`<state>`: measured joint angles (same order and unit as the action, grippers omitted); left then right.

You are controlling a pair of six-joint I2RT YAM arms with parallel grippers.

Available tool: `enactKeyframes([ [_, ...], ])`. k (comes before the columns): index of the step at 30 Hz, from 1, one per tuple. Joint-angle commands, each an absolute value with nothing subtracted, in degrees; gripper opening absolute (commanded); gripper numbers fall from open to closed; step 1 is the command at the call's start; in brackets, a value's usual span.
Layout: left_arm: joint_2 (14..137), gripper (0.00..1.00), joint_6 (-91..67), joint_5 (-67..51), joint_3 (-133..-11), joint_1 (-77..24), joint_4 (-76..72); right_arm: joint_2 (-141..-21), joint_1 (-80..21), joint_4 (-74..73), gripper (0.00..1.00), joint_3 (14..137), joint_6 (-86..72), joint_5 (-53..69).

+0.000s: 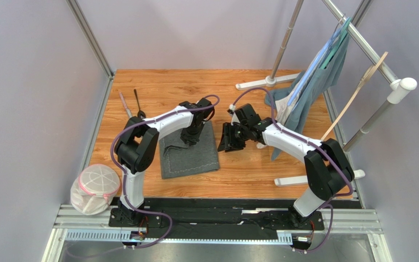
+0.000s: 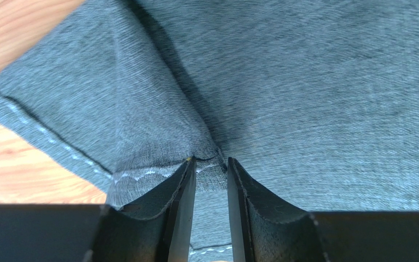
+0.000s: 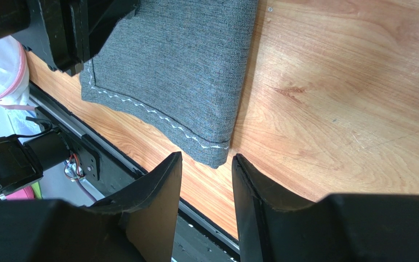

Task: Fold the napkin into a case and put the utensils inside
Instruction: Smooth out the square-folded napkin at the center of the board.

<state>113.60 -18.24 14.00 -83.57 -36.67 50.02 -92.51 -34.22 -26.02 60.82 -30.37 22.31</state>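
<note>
The napkin [image 1: 191,155] is a dark grey cloth with pale stitching, lying partly folded on the wooden table [image 1: 250,169]. My left gripper [image 1: 191,137] stands on its upper middle. In the left wrist view the left gripper [image 2: 210,162] is partly open over a raised ridge of the napkin [image 2: 315,98], with a stitched edge between the tips. My right gripper [image 1: 225,143] hovers just off the cloth's right edge, open. In the right wrist view the napkin's corner [image 3: 211,150] lies just beyond the empty right gripper [image 3: 206,158]. A silver knife [image 1: 125,105] and a black spoon [image 1: 138,103] lie at the far left.
A white mesh bag with pink trim [image 1: 94,188] sits at the near left corner. A clothes rack [image 1: 370,52] holds a teal-grey garment [image 1: 318,82] and a wooden hanger [image 1: 354,95] at the right; its white feet [image 1: 304,179] rest on the table.
</note>
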Motion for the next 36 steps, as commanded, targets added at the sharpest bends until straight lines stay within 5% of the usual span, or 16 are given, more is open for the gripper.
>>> enactKeyframes([
  [1, 113.5, 0.38, -19.5, 18.3, -86.2, -36.8, 52.0, -89.7, -34.0, -22.7, 0.43, 60.1, -30.4, 23.6],
  [4, 113.8, 0.42, -19.3, 17.8, -86.0, -36.7, 51.5, -89.5, -33.9, -22.2, 0.43, 59.5, -30.8, 23.7],
  [10, 112.4, 0.15, -18.0, 21.3, -86.2, -36.4, 52.5, -89.3, -34.0, -21.4, 0.42, 58.8, -31.4, 24.3],
  [18, 104.9, 0.08, -10.5, 21.0, -84.8, -22.1, 53.7, -92.1, -36.0, -18.6, 0.42, 60.3, -33.1, 27.7],
  [21, 109.4, 0.2, -8.8, 19.9, -90.4, -18.1, 56.4, -95.0, -36.9, -16.3, 0.42, 61.3, -34.6, 30.6],
  [26, 110.7, 0.68, -10.1, 22.8, -93.3, -17.7, 59.3, -95.9, -37.1, -16.6, 0.44, 61.5, -33.8, 29.7],
  [29, 106.7, 0.78, -11.3, 23.0, -91.6, -17.9, 58.9, -96.6, -37.1, -18.1, 0.45, 61.5, -32.2, 29.4],
  [32, 100.9, 0.75, -14.2, 19.6, -87.7, -17.9, 57.4, -98.3, -37.4, -18.3, 0.42, 62.0, -31.3, 32.0],
  [36, 90.7, 0.51, -20.1, 0.9, -71.9, -18.0, 46.3, -100.1, -40.6, -17.4, 0.27, 65.1, -31.8, 29.8],
])
